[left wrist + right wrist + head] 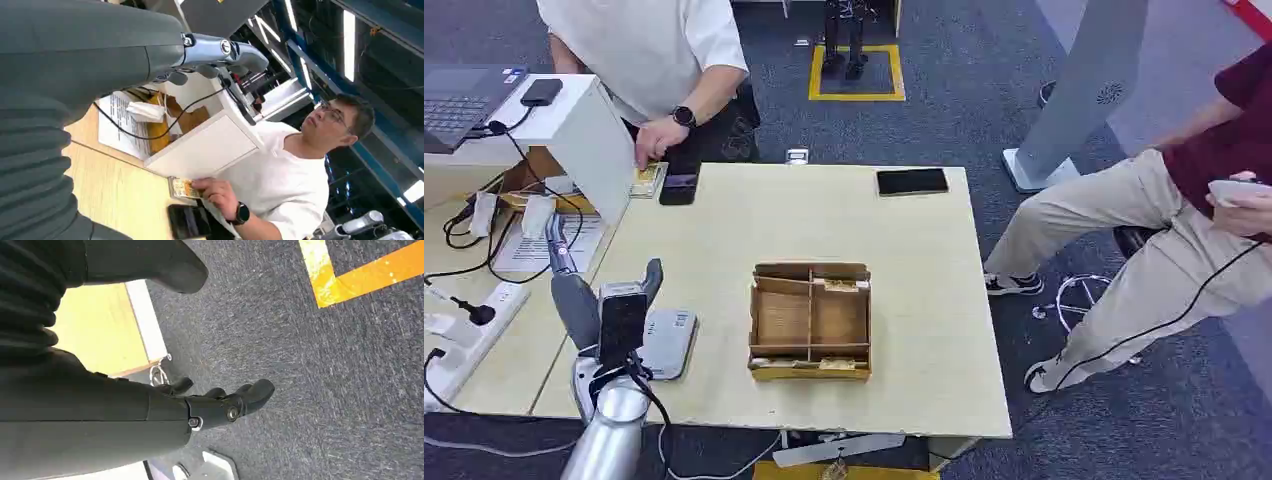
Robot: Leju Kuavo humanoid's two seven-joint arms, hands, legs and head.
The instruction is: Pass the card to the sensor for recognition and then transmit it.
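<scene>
The left hand (609, 305) stands in front of the grey sensor (669, 342) in the head view and hides its near side, and its fingers hold nothing. The person's hand (656, 140) covers part of the card stack (648, 180), whose print is too small to read. The seated person (1214, 190) is cut off by the picture's right edge

Light wooden table (924, 300) on dark grey carpet (984, 90) with yellow floor marking (856, 96)

A cardboard divider box (810, 320) sits mid-table (924, 300). A black phone (912, 182) lies near the far edge. A laptop (459, 100) rests on the white stand (589, 135).
</scene>
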